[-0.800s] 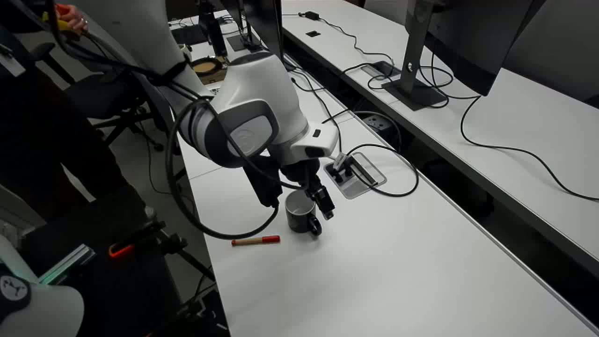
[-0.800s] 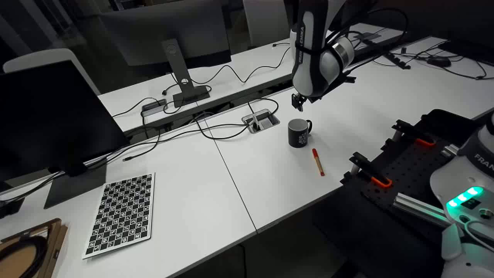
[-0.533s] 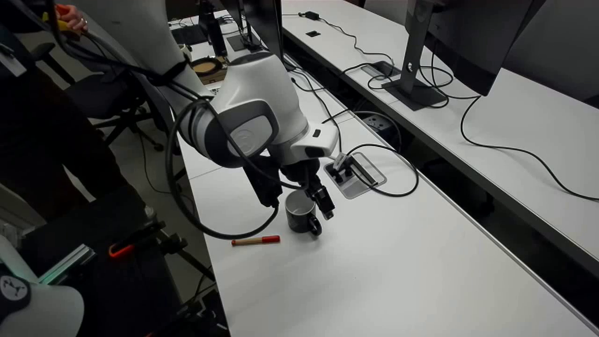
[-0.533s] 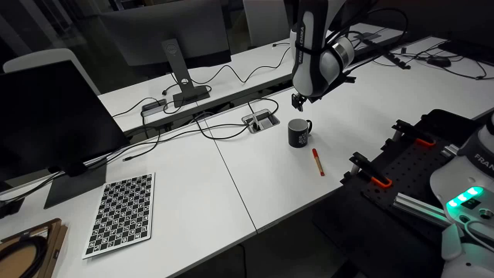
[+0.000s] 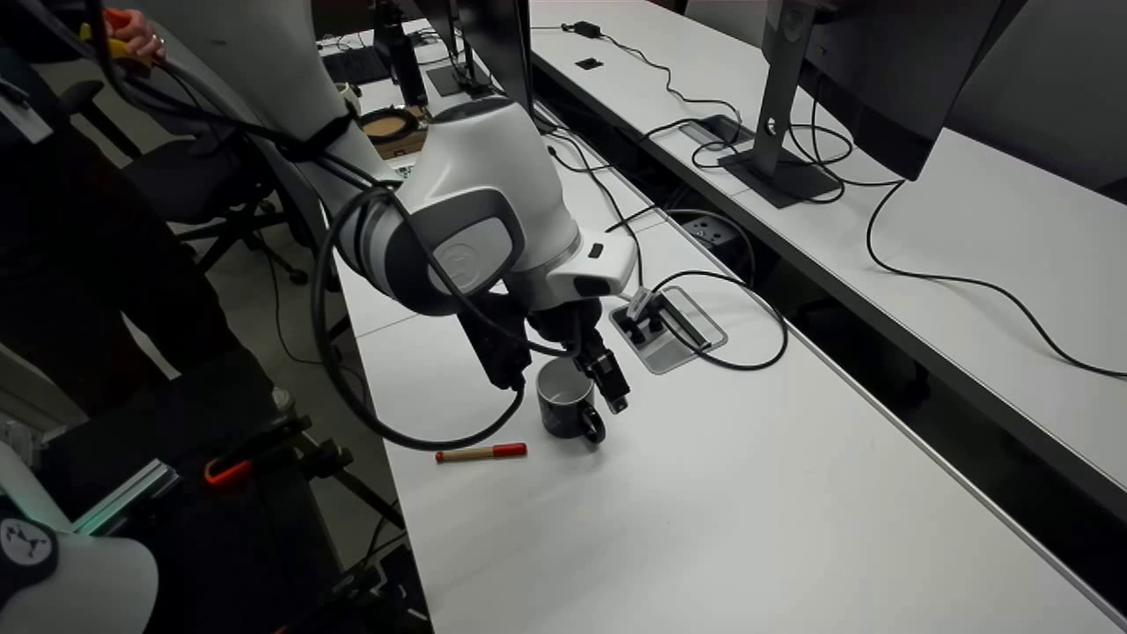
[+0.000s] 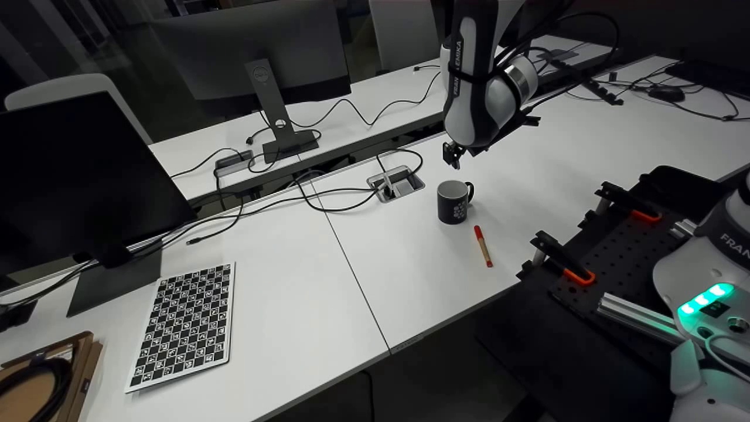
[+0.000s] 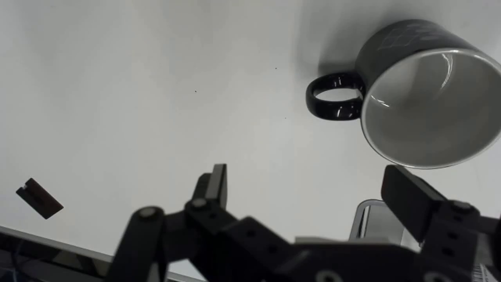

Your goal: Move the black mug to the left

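Black pale-rimmed cylindrical mug (image 6: 452,205) stands ungripped on the white tabletop (image 6: 404,275) near the dark two-fingered gripper (image 7: 309,182), spread apart: likely the approach, with alignment, lowering and grasping needed next.

exterior views overlooking desk (image 6: 410,264), wrist view close

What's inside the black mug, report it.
The wrist view shows only pale lining in the black mug, no contents; the right edge crops part. In an exterior view, its near wall hides the inside bottom.
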`<state>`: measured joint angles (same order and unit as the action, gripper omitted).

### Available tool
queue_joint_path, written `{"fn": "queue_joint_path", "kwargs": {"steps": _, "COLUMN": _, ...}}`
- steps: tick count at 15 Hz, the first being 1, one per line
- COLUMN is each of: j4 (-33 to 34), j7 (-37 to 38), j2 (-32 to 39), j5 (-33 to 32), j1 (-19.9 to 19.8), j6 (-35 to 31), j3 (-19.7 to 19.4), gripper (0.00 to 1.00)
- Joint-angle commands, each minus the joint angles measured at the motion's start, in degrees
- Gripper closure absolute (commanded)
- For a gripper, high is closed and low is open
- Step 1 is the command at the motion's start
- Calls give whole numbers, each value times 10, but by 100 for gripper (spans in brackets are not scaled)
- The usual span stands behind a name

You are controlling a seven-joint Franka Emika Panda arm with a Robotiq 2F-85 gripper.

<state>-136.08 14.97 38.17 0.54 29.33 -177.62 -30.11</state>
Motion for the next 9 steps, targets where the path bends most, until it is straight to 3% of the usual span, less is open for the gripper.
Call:
{"fn": "queue_joint_path", "kwargs": {"steps": 1, "j4": 2, "j7": -1, "j2": 1, "j5": 0, "j1": -3, "j6": 0, "j3": 1, "gripper": 0}}
{"fn": "queue_joint_path", "kwargs": {"steps": 6, "j4": 2, "j7": -1, "j2": 1, "j5": 0, "j1": -3, "j6": 0, "j3": 1, "gripper": 0}}
{"fn": "queue_joint_path", "kwargs": {"steps": 9, "j4": 1, "j7": -14, "j2": -2, "j5": -3, "j1": -27, "j6": -9, "j3": 14, "gripper": 0}}
